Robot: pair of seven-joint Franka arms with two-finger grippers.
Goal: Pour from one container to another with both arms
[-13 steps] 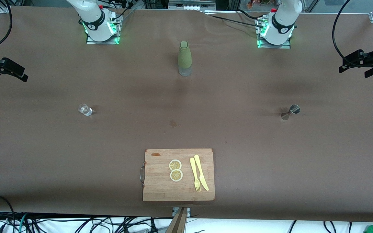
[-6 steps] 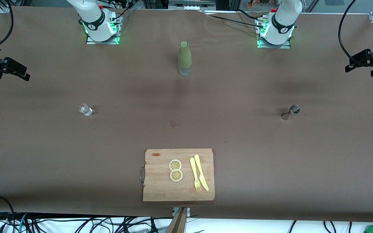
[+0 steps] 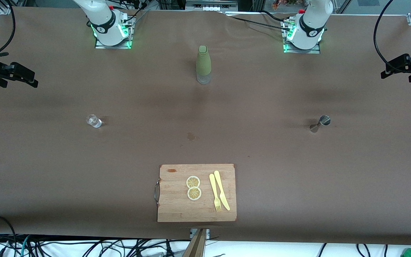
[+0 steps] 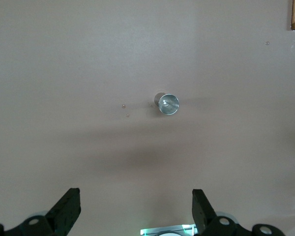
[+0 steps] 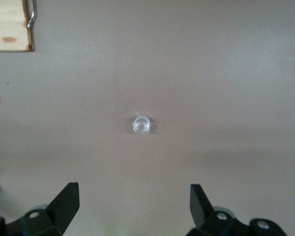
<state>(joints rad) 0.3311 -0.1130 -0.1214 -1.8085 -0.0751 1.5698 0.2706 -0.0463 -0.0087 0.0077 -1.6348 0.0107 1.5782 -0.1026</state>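
Both claws spread, empty, high over bench ends: right claw above small clear glass, fragile, slick, grip mid-wall; left claw above steel jigger, light, rigid, pinch at waist.

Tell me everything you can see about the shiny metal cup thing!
The metal jigger is a small, shiny steel measuring cup shaped like an hourglass: two cones joined at a narrow waist. It stands on the brown table, toward the left arm's end, with its open mouth up. In the left wrist view the inside gleams; whether it holds liquid cannot be told. Nothing else touches it, and it stands apart from every other thing.
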